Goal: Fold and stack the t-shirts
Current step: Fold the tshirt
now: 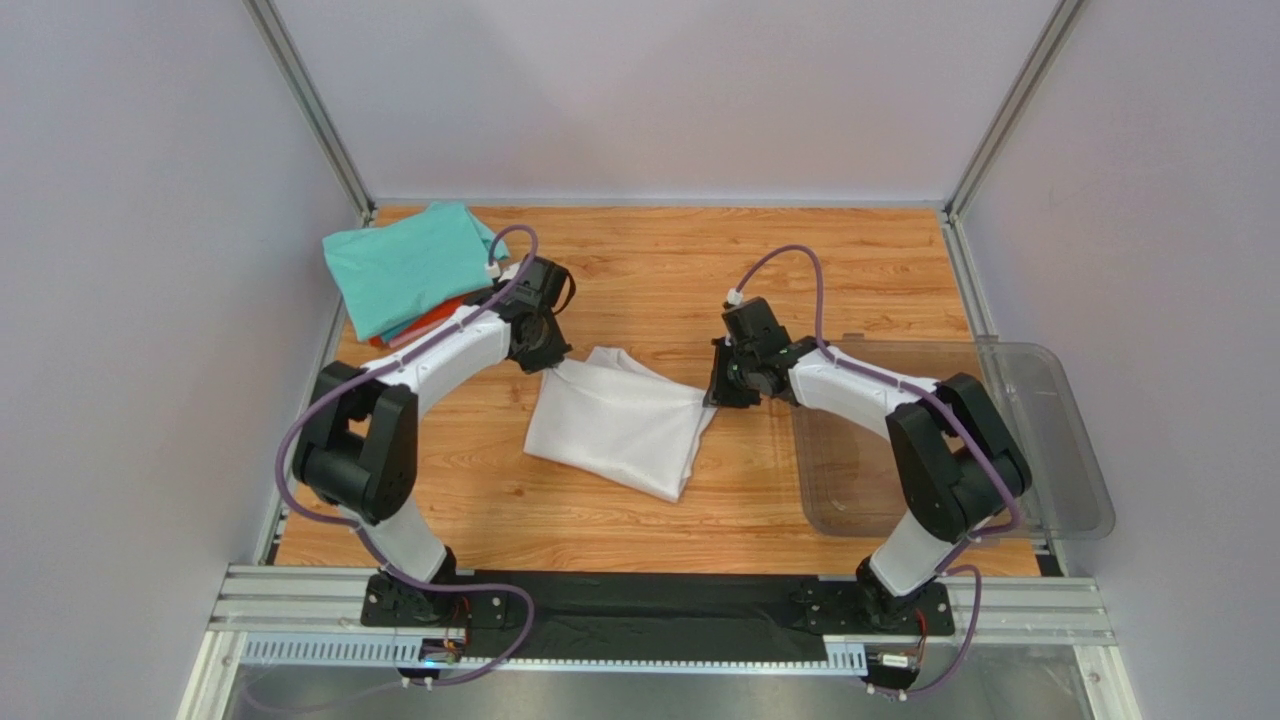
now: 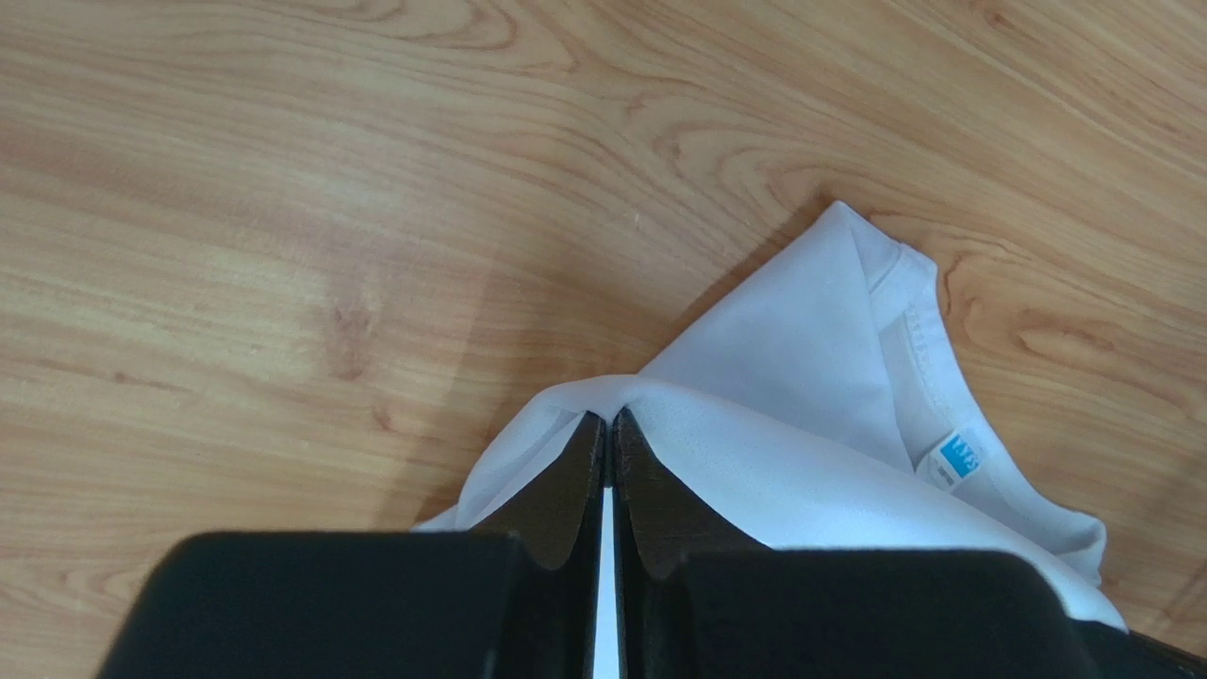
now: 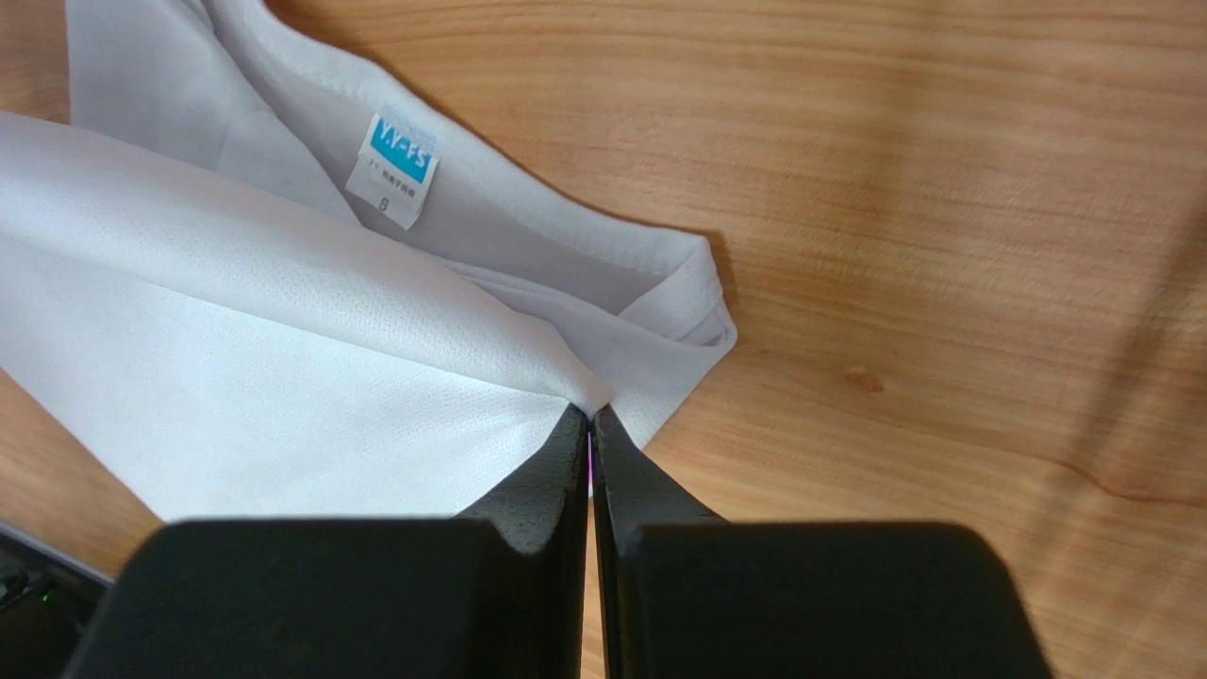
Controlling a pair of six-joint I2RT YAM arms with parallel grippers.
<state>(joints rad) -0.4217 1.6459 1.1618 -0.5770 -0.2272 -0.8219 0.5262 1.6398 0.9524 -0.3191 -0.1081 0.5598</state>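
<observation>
At the far left of the table (image 1: 842,270), a folded teal shirt (image 1: 406,267) lay on an orange-red shirt (image 1: 439,317). Just beside that pile, the left gripper (image 1: 550,360) was pinched tight on the left corner of the white shirt (image 1: 624,423). This shirt lay half-folded mid-table, its blue label (image 3: 393,150) showing at the collar. The right gripper (image 1: 726,393) was clamped on its right corner. A clear bin (image 1: 1052,435) sat at the right edge.

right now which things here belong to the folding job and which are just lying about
Job: white shirt, pinched by left hand and right hand; teal shirt; orange-red shirt under it.
Lying about: clear bin.
</observation>
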